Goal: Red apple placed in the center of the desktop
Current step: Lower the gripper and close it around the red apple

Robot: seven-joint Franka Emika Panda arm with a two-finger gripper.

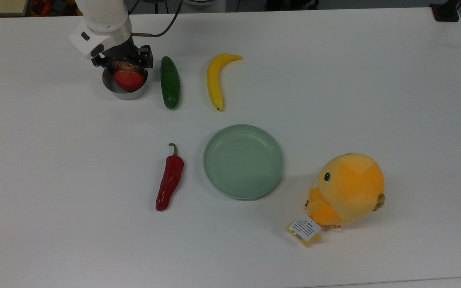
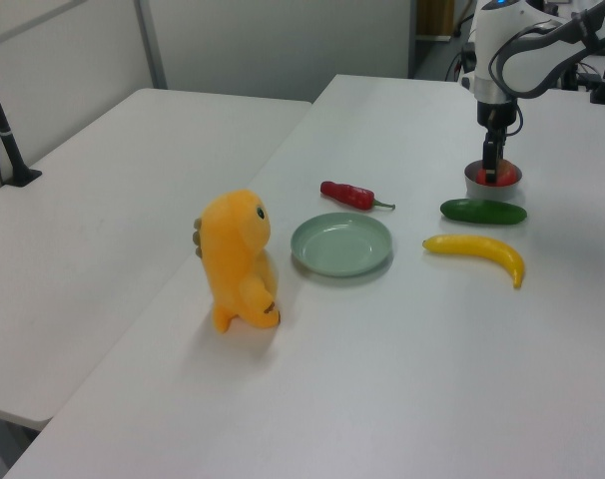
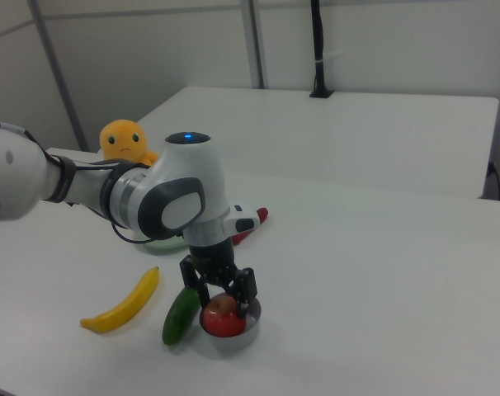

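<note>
White desktop (image 1: 334, 80) is filling our frame, pale partition walls standing behind. We are seeing the gripper (image 3: 221, 289), jaws spread, straddling the red apple (image 3: 223, 318) sitting in its metal bowl (image 1: 123, 93).

Gripper (image 1: 124, 64) hides red apple (image 1: 128, 81) top; contact unclear.

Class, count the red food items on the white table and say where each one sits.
2. The red apple sits in the metal bowl; the red chili pepper lies on the top view's left of the green plate.
</note>
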